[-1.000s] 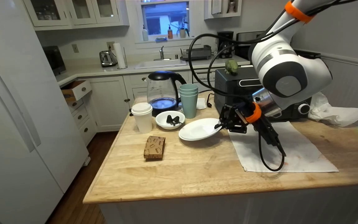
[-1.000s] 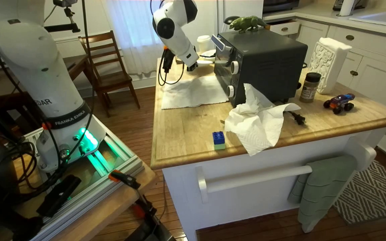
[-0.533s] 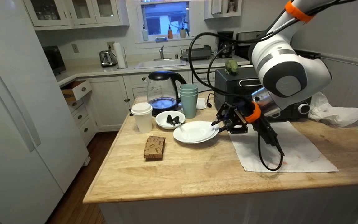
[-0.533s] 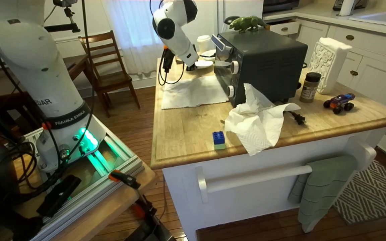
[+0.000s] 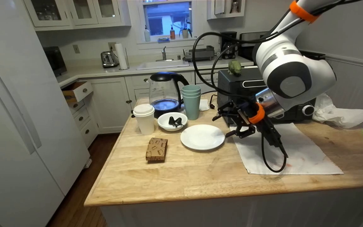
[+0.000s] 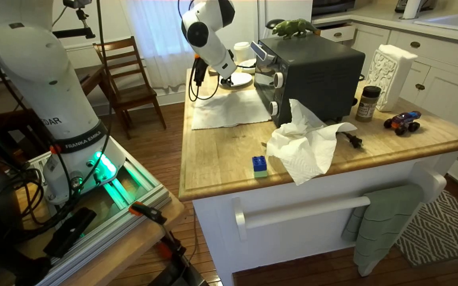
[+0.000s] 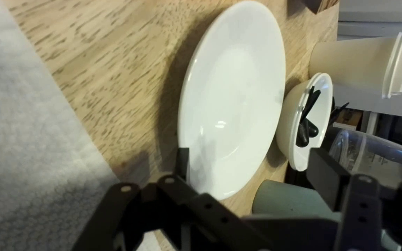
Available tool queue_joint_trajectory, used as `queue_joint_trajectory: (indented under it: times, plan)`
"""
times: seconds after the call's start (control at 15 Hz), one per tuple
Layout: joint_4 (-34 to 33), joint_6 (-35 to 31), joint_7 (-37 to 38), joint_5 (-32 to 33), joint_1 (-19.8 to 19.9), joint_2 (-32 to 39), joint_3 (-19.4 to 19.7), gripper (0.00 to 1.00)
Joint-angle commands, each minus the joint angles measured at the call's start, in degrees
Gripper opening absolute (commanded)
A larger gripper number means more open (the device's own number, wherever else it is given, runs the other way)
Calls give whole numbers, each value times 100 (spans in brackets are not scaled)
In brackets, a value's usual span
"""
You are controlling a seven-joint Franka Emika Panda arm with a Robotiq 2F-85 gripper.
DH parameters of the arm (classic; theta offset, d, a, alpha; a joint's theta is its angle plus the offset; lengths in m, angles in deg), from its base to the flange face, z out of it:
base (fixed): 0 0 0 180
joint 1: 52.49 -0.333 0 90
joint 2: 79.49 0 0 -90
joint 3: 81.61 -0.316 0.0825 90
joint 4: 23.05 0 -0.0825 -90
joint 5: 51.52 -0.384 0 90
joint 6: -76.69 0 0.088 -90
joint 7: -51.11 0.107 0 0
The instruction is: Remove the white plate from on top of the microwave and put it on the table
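The white plate (image 5: 202,137) lies on the wooden surface (image 5: 169,179), near the microwave (image 6: 312,73) but off it, and looks flat. I judge the task all but done, with the release the step in hand. The end effector (image 5: 221,126) has its fingers (image 7: 326,177) spread wide with nothing between them. One finger sits close to the plate's rim; whether they touch, I cannot tell. The next move calls for drawing the arm (image 5: 295,75) back gently, since a catch on the rim could push the plate toward the bowl (image 5: 166,125) just beyond it.

Around the plate stand a lidded white cup (image 5: 145,122), stacked green cups (image 5: 192,103), a glass kettle (image 5: 162,91) and a small brown box (image 5: 157,149). A white cloth (image 5: 301,157) lies spread before the microwave. In an exterior view there are also crumpled paper (image 6: 304,147), a toy block (image 6: 259,166), a jar (image 6: 367,105) and a toy truck (image 6: 403,122). A toy dinosaur (image 6: 294,28) stands on top of the microwave.

The room is a kitchen: white cupboards (image 5: 110,105), a drawer (image 5: 83,91) pulled out, a window (image 5: 169,19) above the sink (image 5: 162,65), and a wooden chair (image 6: 135,96) by a curtain (image 6: 151,47).
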Motion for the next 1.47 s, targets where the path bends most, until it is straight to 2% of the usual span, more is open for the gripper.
queue_joint_trajectory:
  times: [0.0,0.2,0.53,0.87,1.0,1.13,1.2,1.33,1.4]
  plan:
    - [109,-25,-82,133,28,-104,58,98]
    - [399,-234,-158,305,-32,-517,66,100]
    - [1543,-1440,459,1724,-194,-1947,-289,100]
    - [2866,-1973,2139,3675,-391,-3283,-630,100]
    - [3344,-1988,2972,4613,-429,-3661,-630,100]
    - [3720,-1836,3586,5501,-255,-3926,-673,100]
    - [3216,-1787,3615,5830,-51,-3349,-681,100]
    - [3324,-1555,3993,6782,72,-3563,-488,100]
    - [3321,-1411,4122,7244,500,-3653,-760,100]
